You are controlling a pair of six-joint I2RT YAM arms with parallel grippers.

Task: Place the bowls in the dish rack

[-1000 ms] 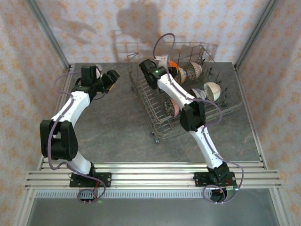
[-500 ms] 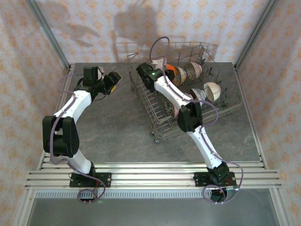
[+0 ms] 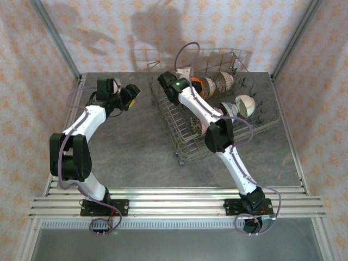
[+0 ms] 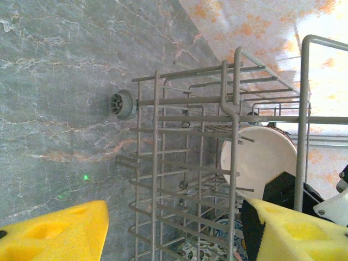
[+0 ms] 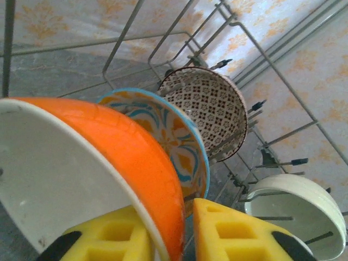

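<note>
My right pincer [image 5: 171, 236] sits astride the rim of the orange bowl [image 5: 125, 157], one pad in the white hollow and one outside. A dark sliver shows at the outer pad, so I call the jaws slightly apart, not clamped.

The bowl stands on edge in the back row of the dish rack [image 3: 185, 147], just in front of the blue-and-orange bowl [image 5: 174, 136]. The brown-patterned bowl [image 5: 209, 106] comes next, and the cream bowl [image 5: 296, 201] is off to the side.

It's glazed ceramic: stiff, slick and likely to chip on the wire. The rim is the place to take it, thin enough for my pads.

Being round, it has no long axis. Its hollow faces my wrist, its base faces the row behind, and its centre line runs roughly level along that row.

My left pincer [image 4: 174, 231] hangs wide apart and empty beside the rack's corner.
</note>
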